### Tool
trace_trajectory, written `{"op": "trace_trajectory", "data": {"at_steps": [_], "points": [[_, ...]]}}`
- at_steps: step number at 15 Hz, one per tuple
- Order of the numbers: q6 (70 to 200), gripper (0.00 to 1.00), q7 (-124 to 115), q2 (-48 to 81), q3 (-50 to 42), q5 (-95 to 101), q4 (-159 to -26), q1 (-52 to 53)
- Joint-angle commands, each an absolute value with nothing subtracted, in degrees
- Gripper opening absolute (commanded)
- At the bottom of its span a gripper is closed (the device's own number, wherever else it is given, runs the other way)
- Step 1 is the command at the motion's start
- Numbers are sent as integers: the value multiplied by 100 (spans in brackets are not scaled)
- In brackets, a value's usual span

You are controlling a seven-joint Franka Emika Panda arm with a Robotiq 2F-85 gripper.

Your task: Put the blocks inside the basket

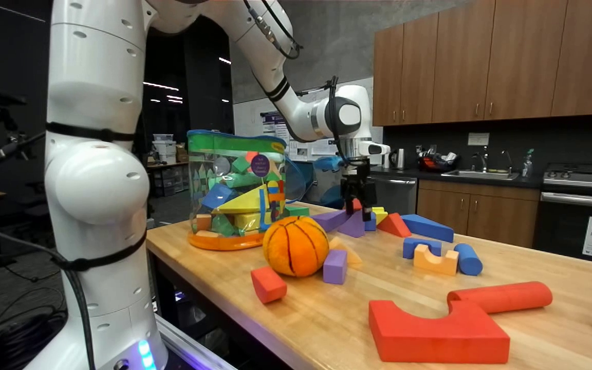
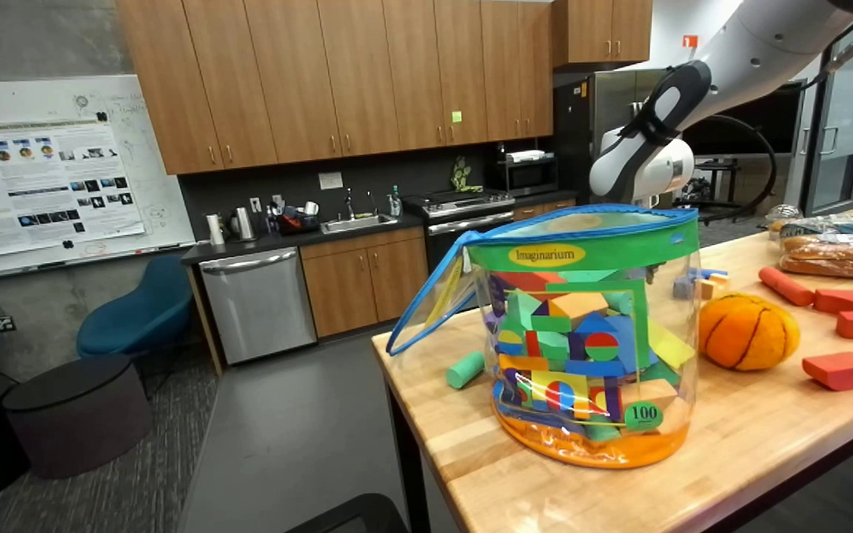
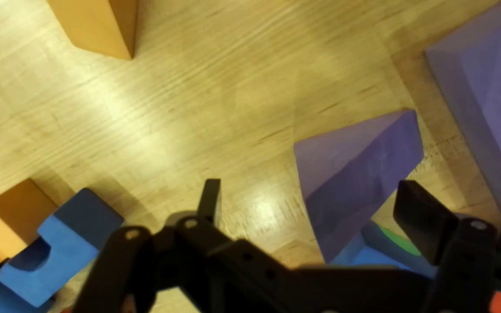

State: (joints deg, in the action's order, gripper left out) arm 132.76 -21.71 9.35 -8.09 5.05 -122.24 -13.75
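My gripper (image 3: 309, 195) is open, its fingers apart with nothing held. A purple triangular block (image 3: 359, 174) lies below and between the fingertips, closer to the right one. In an exterior view the gripper (image 1: 358, 211) is low over the block cluster; basket and distance hide it elsewhere. A larger purple block (image 3: 494, 100) lies to the right in the wrist view, a blue notched block (image 3: 63, 256) to the left. The basket (image 1: 224, 144) stands upright, with many blocks inside and its clear lid folded open (image 2: 434, 303). A red arch (image 1: 440, 334), red cylinder (image 1: 506, 297) and blue cylinder (image 1: 468, 259) lie loose.
The orange ball (image 1: 296, 245) sits beside the basket, near a red block (image 1: 268, 284) and a purple block (image 1: 335, 267). A green cylinder (image 2: 465, 369) lies by the table edge. Bread packages (image 2: 837, 255) lie at the table's far end.
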Motion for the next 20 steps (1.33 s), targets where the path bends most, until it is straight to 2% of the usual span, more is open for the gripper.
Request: {"op": "trace_trajectory", "data": {"at_steps": [1,18,19,20], "points": [[13119,100,-1814,1085,-921,151,-12008,-1250],[13282,100,-1398,1673,-989,-458,-11524,-1295],[13290,98,-1369,1668,-982,-465,-11525,-1295],[13290,78,-1339,1648,-981,-468,-11544,-1297]]}}
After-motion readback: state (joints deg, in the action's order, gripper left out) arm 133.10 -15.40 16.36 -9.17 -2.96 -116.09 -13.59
